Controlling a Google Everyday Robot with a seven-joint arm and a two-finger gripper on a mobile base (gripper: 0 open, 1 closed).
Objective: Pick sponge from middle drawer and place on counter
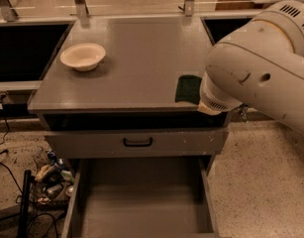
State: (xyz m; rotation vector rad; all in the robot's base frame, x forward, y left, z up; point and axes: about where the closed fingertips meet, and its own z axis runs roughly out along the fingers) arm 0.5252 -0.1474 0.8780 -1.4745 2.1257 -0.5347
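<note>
The dark green sponge [187,88] hangs at the front right part of the grey counter [141,53], close over its surface. It sticks out to the left from under my big white arm. My gripper [203,97] is at the sponge's right edge, mostly hidden behind the arm's housing, and is shut on the sponge. The middle drawer [141,202] stands pulled open below, its grey floor bare.
A cream bowl [82,56] sits at the counter's back left. A shut drawer front with a black handle [137,142] is above the open drawer. Black recessed bays lie at the left [23,48] and right [221,26]. Cables and clutter [47,180] lie on the floor at the left.
</note>
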